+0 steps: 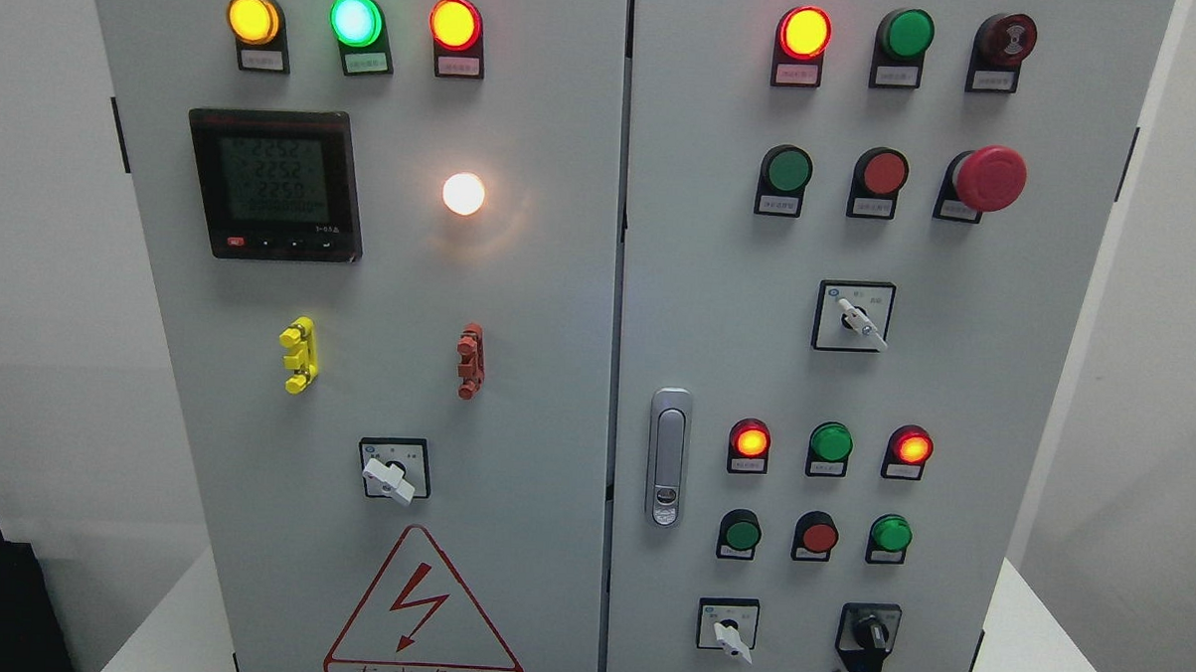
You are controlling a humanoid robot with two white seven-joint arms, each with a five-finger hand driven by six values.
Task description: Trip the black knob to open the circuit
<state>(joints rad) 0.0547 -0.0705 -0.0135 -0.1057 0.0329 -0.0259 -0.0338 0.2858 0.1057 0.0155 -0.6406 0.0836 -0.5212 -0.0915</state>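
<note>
The black knob [868, 637] is a rotary switch at the lower right of the grey electrical cabinet's right door [718, 310]. Its handle points roughly straight down. Neither of my hands shows in the head view.
White rotary switches sit at the right door's middle [860, 322], its bottom [730, 634] and the left door [390, 478]. A red mushroom stop button [988, 178], lit lamps, a meter [275, 183], a door latch [667, 456]. A black device [2, 594] stands lower left.
</note>
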